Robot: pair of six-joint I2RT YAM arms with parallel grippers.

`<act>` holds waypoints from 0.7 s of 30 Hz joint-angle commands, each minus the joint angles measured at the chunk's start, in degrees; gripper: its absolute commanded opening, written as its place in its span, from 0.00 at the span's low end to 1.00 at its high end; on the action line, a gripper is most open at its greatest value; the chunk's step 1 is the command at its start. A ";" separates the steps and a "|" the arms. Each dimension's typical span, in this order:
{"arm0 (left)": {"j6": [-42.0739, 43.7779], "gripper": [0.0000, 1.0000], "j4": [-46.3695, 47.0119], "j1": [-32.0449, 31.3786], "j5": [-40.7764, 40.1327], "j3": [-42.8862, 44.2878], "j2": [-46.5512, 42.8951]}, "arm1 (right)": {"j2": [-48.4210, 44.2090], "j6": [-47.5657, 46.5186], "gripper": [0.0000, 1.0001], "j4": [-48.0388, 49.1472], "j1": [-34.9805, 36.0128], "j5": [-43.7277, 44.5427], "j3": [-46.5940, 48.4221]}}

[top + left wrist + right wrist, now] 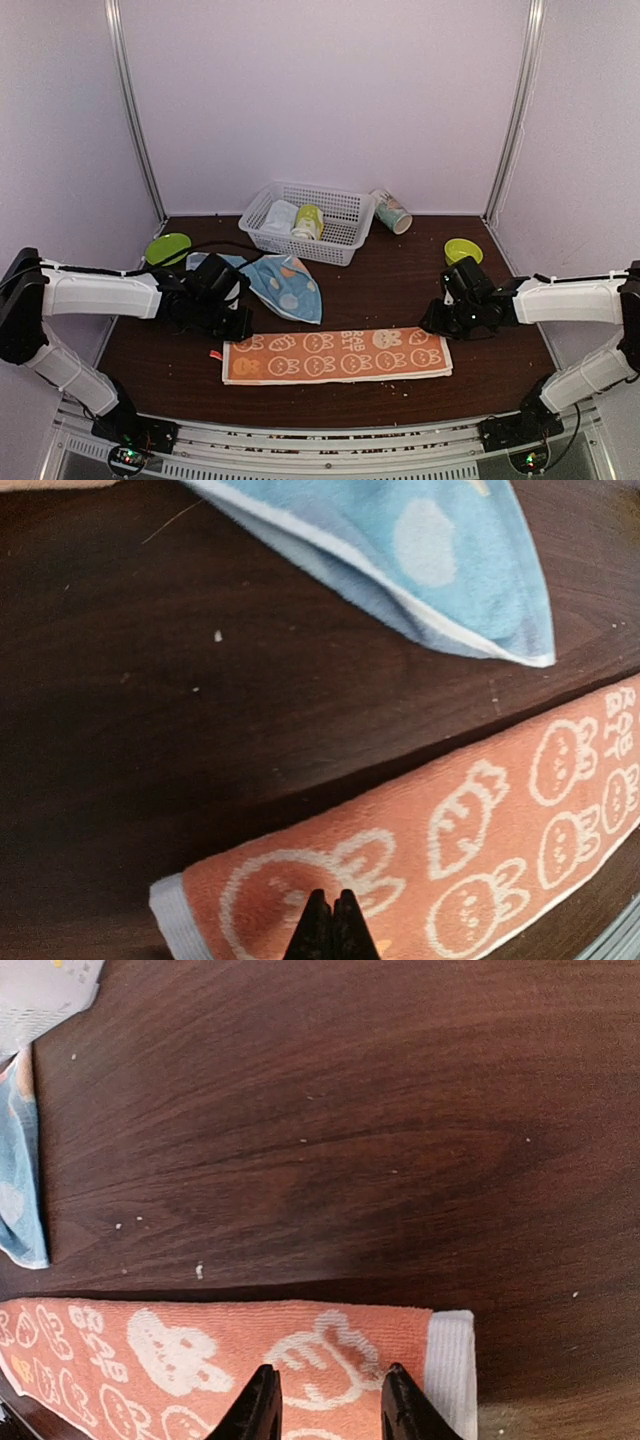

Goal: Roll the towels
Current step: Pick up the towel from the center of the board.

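The peach-orange towel (336,356) lies folded into a long flat strip near the table's front edge, cartoon prints up. My left gripper (236,326) hovers over its left end (450,830), and in the left wrist view the gripper (332,898) is shut, tips pressed together with no cloth visible between them. My right gripper (440,322) is over the strip's right end (200,1360) beside the white hem. In the right wrist view it (328,1375) is open, fingers spread above a printed figure. The light blue spotted towel (285,285) (450,560) (18,1180) lies crumpled behind the strip.
A white basket (345,240) at the back holds a pale rolled towel (280,217) and a yellow-green cup (308,221). A printed cup (391,211) lies tipped beside it. A green dish (168,248) sits back left, a green bowl (462,249) back right.
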 commanded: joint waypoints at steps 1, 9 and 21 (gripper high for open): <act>-1.28 0.00 4.99 2.58 -0.38 -4.20 1.26 | 2.66 1.41 0.35 4.09 -2.33 -1.36 -3.21; -2.13 0.00 7.56 3.69 -0.66 -7.48 6.52 | 4.40 2.54 0.35 6.00 -4.19 -1.31 -5.92; -0.78 0.00 4.95 3.65 -0.05 -6.72 2.43 | -16.07 1.64 0.69 -10.11 -4.12 0.32 -8.96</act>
